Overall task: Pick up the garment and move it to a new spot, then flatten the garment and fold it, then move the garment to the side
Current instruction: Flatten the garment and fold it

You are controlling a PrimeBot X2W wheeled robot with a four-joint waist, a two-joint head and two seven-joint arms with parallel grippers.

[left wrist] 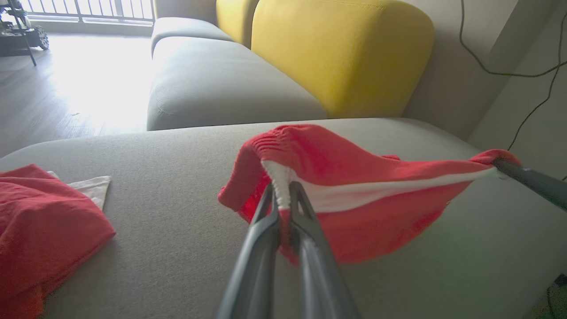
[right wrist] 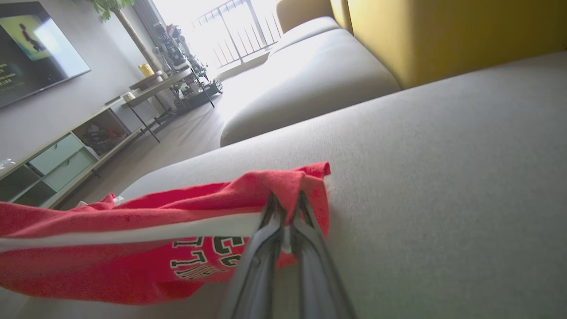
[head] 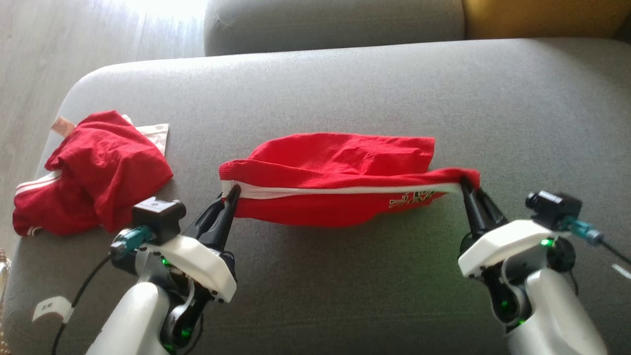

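Note:
The garment (head: 340,167) is red with a white stripe and dark lettering, stretched left to right over the grey sofa seat (head: 345,88). My left gripper (head: 231,190) is shut on its left end at the stripe, seen up close as the left gripper (left wrist: 283,206) pinching red and white cloth. My right gripper (head: 466,183) is shut on its right end; the right wrist view shows the right gripper (right wrist: 285,208) clamped under a red fold of the garment (right wrist: 133,248). The near edge hangs taut between the two grips; the far part rests on the seat.
A second red garment (head: 93,172) lies crumpled on a white cloth (head: 157,135) at the seat's left end. A yellow back cushion (left wrist: 341,53) and another grey seat (left wrist: 212,84) stand beyond. Wooden floor (head: 74,44) lies left of the sofa.

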